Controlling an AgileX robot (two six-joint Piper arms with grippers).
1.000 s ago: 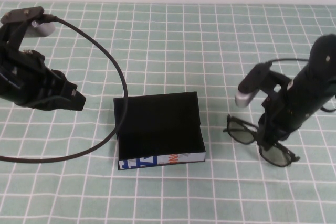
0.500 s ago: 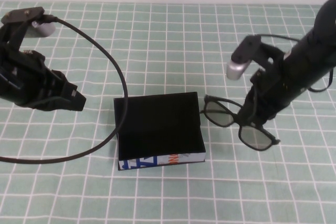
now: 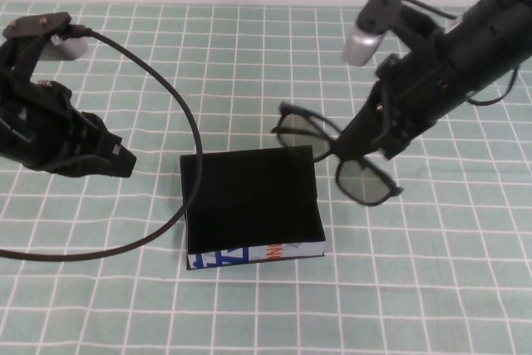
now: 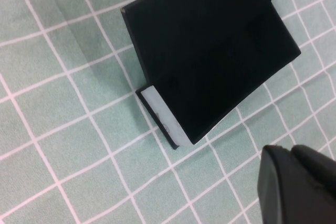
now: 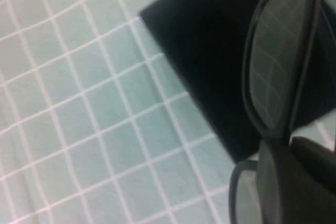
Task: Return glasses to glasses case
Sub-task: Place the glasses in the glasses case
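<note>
Right claw (image 3: 359, 149) grips 1 glasses (image 3: 332, 155); 1 glasses case (image 3: 252, 205); left claw (image 3: 112, 158) parked.

Blue and orange print runs along the white long side of the glasses case (image 3: 253, 253), the side facing the table's near edge; the marks are too broken to read as words, and no letter can be made out with certainty. In the left wrist view the white short end shows only faint specks. No brand, number or label shows on the glasses (image 3: 337, 155), held off the table by the right gripper (image 3: 366, 140) beside the case's far right corner, nor on the left gripper (image 3: 116, 158) near the table's left edge.
</note>
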